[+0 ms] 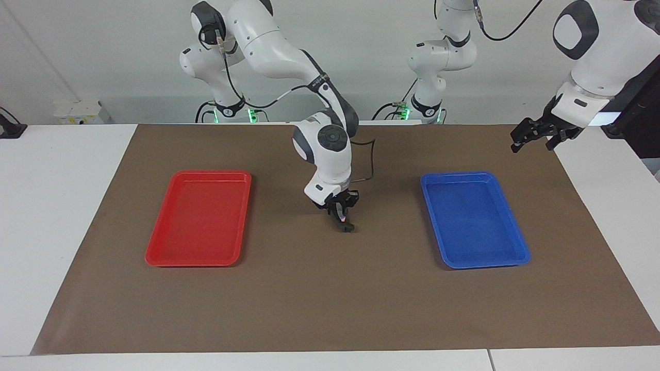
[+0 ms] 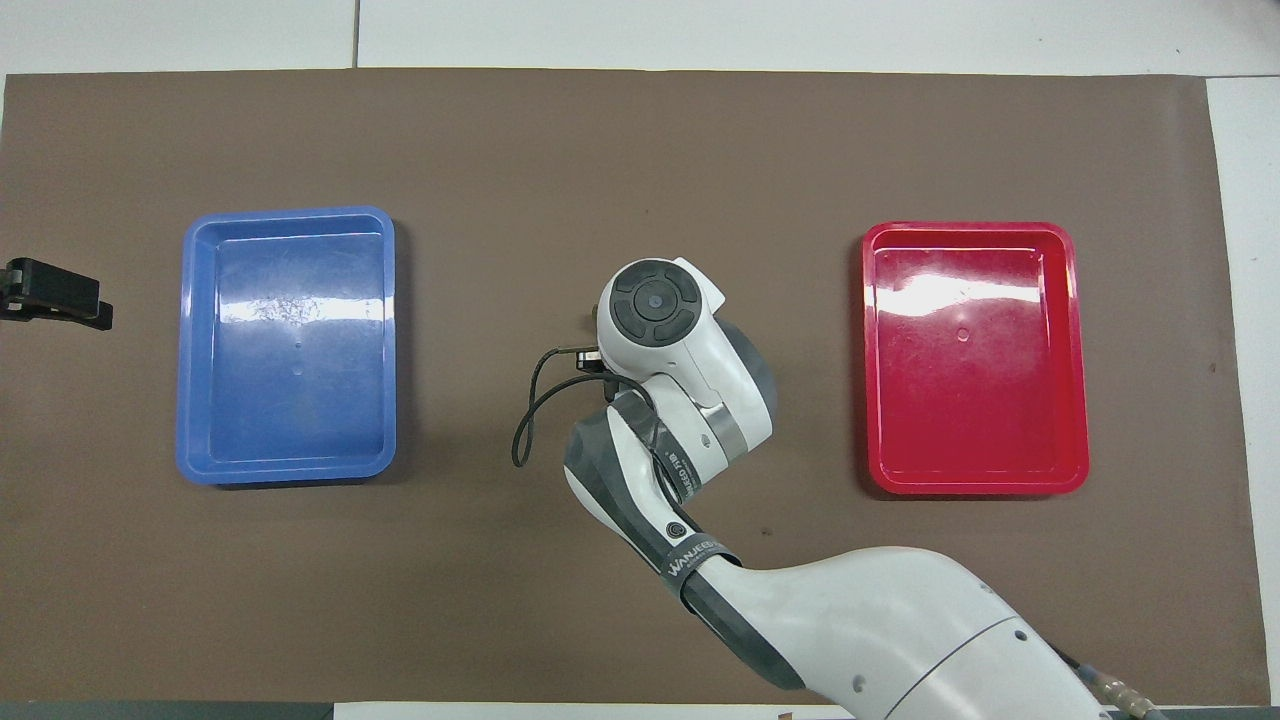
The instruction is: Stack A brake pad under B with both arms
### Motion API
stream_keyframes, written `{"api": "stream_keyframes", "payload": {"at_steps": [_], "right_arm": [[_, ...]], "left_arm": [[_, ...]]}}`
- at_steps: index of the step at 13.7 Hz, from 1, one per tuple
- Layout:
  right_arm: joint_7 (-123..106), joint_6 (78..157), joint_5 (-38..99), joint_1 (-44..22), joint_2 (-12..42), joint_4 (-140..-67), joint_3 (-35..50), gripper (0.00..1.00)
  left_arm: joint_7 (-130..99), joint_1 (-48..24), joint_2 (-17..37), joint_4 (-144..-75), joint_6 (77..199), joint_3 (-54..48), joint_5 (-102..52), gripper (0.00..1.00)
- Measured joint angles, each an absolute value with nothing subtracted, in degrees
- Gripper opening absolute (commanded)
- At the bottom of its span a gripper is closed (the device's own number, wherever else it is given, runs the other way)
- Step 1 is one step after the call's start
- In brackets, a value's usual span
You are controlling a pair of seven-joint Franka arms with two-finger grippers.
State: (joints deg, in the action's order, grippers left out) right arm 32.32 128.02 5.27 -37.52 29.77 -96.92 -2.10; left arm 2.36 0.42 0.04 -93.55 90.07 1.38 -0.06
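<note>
About halfway between the near and far edges of the brown mat, the left gripper hangs in the air over the mat's edge at the left arm's end, waiting, its two fingers spread apart and holding nothing. About level with it, the right arm bends down over the middle of the mat, between the two trays. Its wrist hides the right gripper in the overhead view; from the facing view the right gripper points straight down, its fingers partly open around a small dark piece that sits at the mat surface. Whether that piece is the A brake pad or B cannot be told, since so little of it shows. Level with it, the blue tray lies toward the left arm's end and the red tray toward the right arm's end.
</note>
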Motion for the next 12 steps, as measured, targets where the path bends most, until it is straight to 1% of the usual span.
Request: {"api": "stream_keyframes", "payload": {"at_steps": [2,6,9,12], "right_arm": [[32.3,129.8,5.3,-37.9,29.7,-97.8,-2.1,0.99],[32.3,130.0,5.3,-38.5,29.3,-97.9,-2.3,0.99],[32.4,129.7,4.7,-37.9,25.6,-97.6,-4.6,0.99],[32.1,126.9,0.1,-32.3,19.7,-97.5,-5.8,0.99]], "left_arm": [[2.4,0.4,0.0,-93.5,90.1,1.4,-0.1,1.00],[2.4,0.4,0.0,-93.5,90.1,1.4,-0.1,1.00],[2.4,0.4,0.0,-93.5,90.1,1.4,-0.1,1.00],[2.4,0.4,0.0,-93.5,90.1,1.4,-0.1,1.00]]}}
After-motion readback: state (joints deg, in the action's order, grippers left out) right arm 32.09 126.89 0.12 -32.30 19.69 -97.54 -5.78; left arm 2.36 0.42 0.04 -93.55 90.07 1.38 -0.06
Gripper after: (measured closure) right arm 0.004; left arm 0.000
